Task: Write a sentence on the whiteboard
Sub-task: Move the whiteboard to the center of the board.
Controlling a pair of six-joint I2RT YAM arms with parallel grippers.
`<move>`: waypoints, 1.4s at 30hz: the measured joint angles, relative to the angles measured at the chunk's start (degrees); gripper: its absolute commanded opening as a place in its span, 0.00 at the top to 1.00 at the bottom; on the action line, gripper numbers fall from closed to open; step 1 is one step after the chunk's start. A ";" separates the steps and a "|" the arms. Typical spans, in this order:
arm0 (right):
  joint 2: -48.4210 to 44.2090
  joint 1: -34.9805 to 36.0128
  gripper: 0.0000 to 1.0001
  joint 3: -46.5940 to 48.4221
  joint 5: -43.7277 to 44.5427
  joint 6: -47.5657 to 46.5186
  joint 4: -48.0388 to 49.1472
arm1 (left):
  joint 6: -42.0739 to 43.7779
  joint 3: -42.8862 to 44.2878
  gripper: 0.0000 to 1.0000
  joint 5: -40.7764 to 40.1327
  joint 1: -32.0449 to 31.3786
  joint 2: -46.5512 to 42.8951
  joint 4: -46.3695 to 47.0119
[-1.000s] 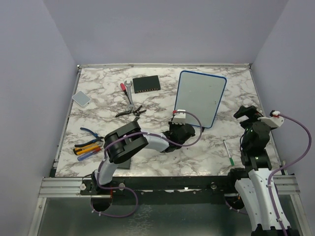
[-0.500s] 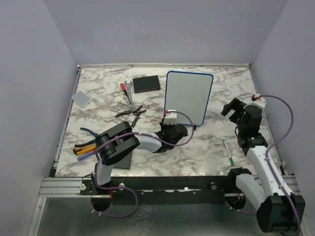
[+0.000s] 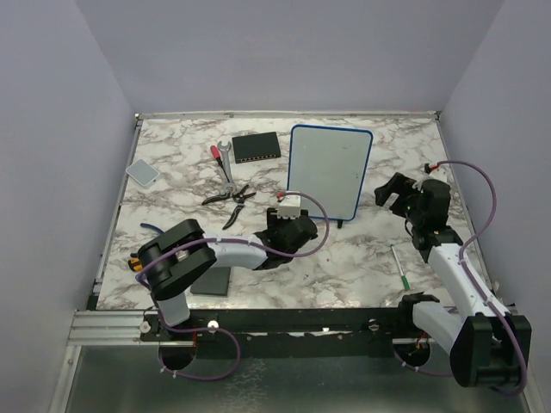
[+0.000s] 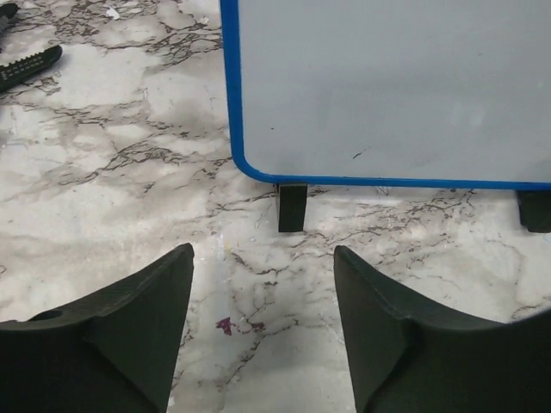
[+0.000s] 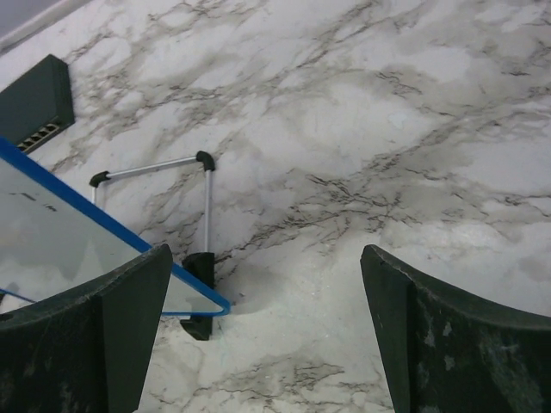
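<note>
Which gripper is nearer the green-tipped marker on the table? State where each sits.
Right. The right gripper is beyond the green-tipped marker, beside the whiteboard at its right edge; the left gripper is farther, off to the marker's left, before the whiteboard's lower edge.

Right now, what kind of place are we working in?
Probably a robot test bench in a lab, not a home or office: a marble-pattern table boxed in by plain purple walls, with a wrench and pliers lying left of the whiteboard.
</note>
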 measured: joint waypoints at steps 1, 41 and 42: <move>0.00 0.00 0.06 -0.02 -1.25 -0.02 0.52 | -0.07 -0.20 0.26 0.24 0.02 -1.01 -1.18; 13.57 10.25 0.00 0.96 -23.37 -8.15 17.97 | 6.40 -4.55 0.01 48.85 30.71 -25.97 -8.04; 13.81 10.58 0.01 1.11 -23.15 -8.26 17.97 | 6.40 -4.63 0.01 48.94 30.75 -25.97 -8.02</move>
